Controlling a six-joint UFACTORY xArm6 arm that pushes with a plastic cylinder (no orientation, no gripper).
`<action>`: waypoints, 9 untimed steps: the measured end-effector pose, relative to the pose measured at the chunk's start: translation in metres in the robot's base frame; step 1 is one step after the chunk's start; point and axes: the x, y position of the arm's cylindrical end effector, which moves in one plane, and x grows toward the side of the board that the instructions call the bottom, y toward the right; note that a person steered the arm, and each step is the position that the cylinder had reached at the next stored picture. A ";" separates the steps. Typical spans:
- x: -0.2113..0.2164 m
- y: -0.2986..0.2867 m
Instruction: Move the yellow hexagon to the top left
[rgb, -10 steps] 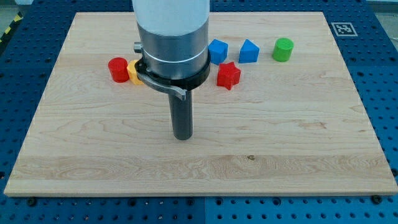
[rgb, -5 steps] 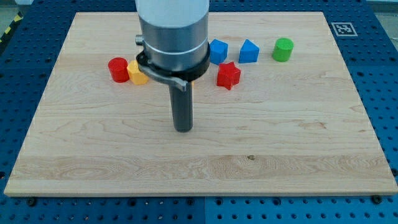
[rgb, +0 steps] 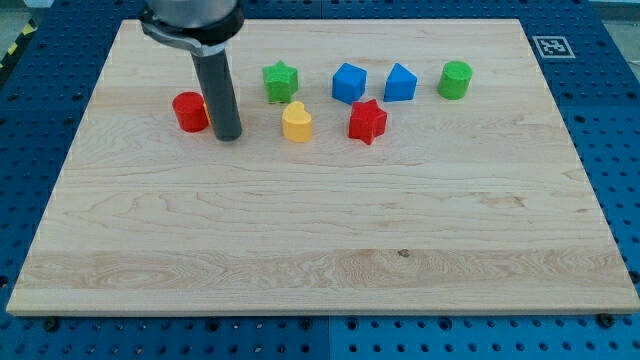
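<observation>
My tip (rgb: 227, 136), a bare rod holding nothing, sits just right of the red cylinder (rgb: 189, 111), with a yellow block (rgb: 296, 122), whose hexagon shape I cannot confirm, just behind my tip on the left, so get round to its near-right side and push it steadily far-left.

1 raised, fairly near camera view, tilted down from the wooden board's (rgb: 320, 230) bottom edge toward its top.

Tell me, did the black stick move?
Yes. My tip went toward the view's top left, from the board's middle to right beside the red cylinder.
</observation>
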 end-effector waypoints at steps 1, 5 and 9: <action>-0.024 -0.013; -0.143 -0.022; -0.186 0.004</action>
